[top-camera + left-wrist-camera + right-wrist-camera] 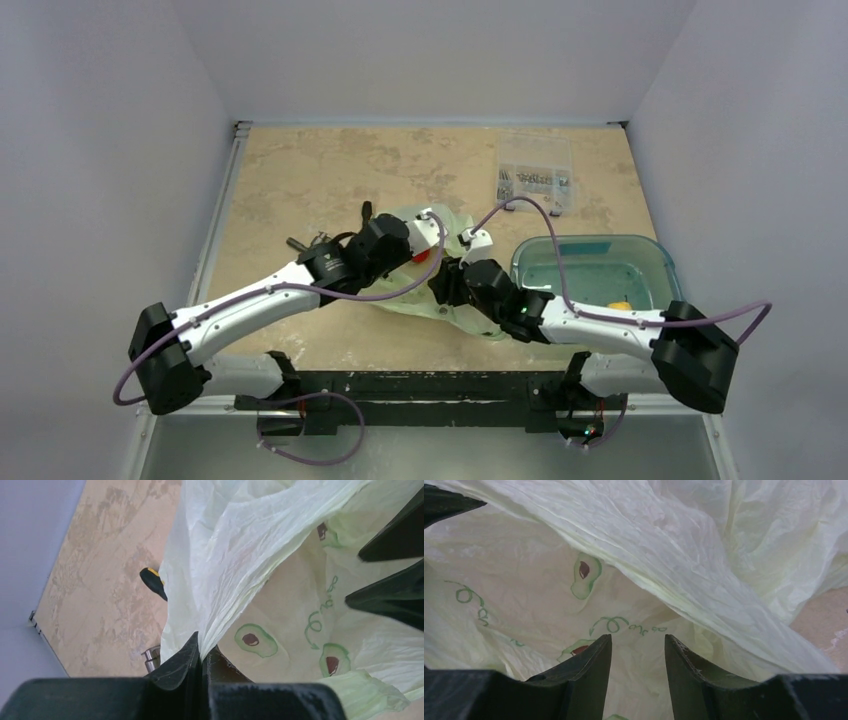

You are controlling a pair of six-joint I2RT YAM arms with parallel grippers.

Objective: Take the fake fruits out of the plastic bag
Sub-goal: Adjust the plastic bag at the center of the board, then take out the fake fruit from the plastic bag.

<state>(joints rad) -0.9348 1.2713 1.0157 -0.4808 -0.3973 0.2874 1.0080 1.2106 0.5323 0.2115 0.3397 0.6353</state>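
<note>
Bag (240, 540) lies crumpled mid-table, between the two arm tips, avocado print showing on the film. Left gripper (201, 655) is pinched tight on a fold of the bag's edge, film rising out from between the fingers. Right gripper (638, 652) has a narrow gap between its fingers, nothing clamped, and points into the bag's opening with printed film just beyond the tips. From above, both wrists sit over the bag, left one at its far-left side, right one at its near-right side. Apple (422, 256) shows as a red spot between the two wrists, within the bag's outline; cannot tell if it is under film or exposed. Other fruits outside the tub not visible in any view. Tub (655, 262) stands right of the bag, a yellow fruit (620, 305) inside at its near side. Parts box (535, 172) sits at the far side of the table. Screwdriver (153, 583) lies on the table left of the bag.
</note>
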